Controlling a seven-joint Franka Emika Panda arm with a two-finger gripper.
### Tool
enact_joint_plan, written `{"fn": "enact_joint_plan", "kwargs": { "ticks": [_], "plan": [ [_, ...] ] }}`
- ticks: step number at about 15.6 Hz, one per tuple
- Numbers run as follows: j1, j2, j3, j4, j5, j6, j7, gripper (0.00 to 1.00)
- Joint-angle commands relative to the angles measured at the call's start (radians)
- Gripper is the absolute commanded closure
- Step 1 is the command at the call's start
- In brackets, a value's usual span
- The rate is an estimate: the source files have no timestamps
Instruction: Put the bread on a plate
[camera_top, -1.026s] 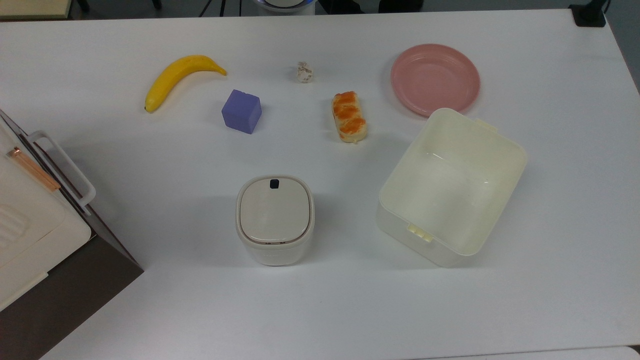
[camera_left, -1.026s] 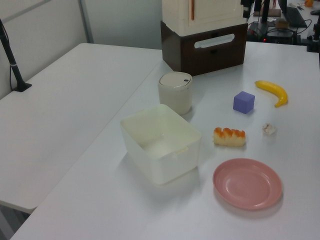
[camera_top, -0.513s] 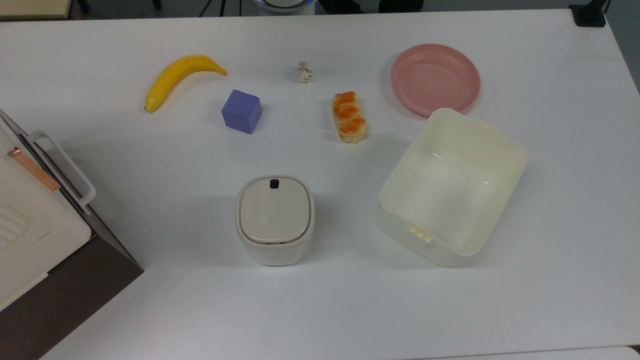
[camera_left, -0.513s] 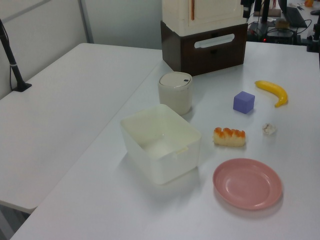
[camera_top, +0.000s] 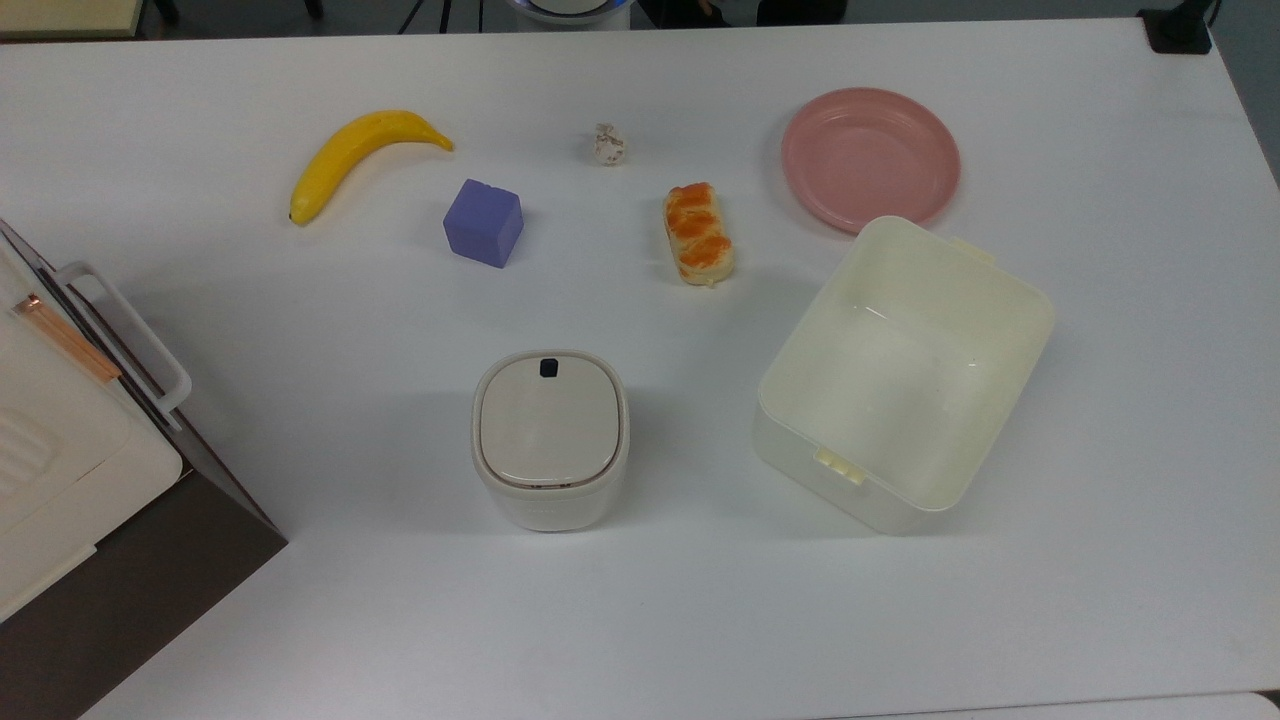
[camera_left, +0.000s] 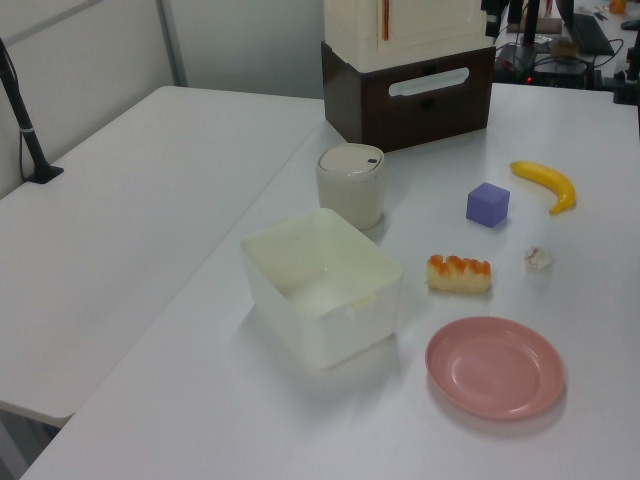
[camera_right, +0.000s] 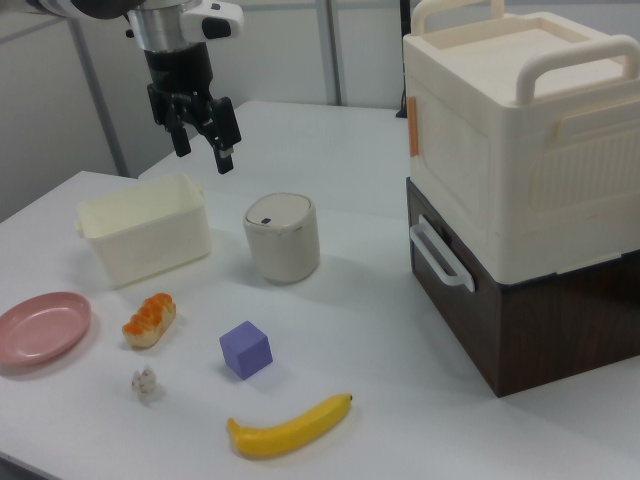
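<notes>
Top view: braided bun (camera_top: 698, 233) flat on the white table (camera_top: 640, 620), lengthwise up and down, well apart from the pink plate (camera_top: 870, 158) toward the top view's right. Cream tub (camera_top: 905, 373) open and bare inside, one corner just beside the plate's near rim. Small whitish wrinkly lump (camera_top: 609, 144) near the bun's far end, purple cube (camera_top: 484, 222) and banana (camera_top: 355, 156) toward the top view's left. Lidded cream canister (camera_top: 549, 436) below the cube; cream-and-brown stacked box (camera_top: 60, 470) at the top view's left edge.

Left view: bun (camera_left: 459, 274) between tub (camera_left: 320, 285) and lump (camera_left: 538, 258), plate (camera_left: 495, 366) nearer the camera with nothing on it. Cube (camera_left: 487, 204), banana (camera_left: 546, 184), canister (camera_left: 351, 185) and stacked box (camera_left: 407, 60) farther back.

Right view: gripper (camera_right: 202, 138) hanging high above the table, fingers spread and pinching nothing. Bun (camera_right: 150, 319) lying beside the plate (camera_right: 42, 326), not touching. Lump (camera_right: 146, 383), cube (camera_right: 245, 349), banana (camera_right: 290, 428), canister (camera_right: 283, 237), stacked box (camera_right: 520, 190) also on the table.
</notes>
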Motion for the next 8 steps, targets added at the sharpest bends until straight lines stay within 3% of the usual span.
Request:
{"fn": "enact_joint_plan", "kwargs": {
  "ticks": [1, 8],
  "plan": [
    [0.033, -0.014, -0.015, -0.01, -0.007, -0.036, 0.022, 0.0],
    [0.059, -0.012, -0.012, -0.028, -0.019, -0.032, 0.025, 0.0]
  ]
}}
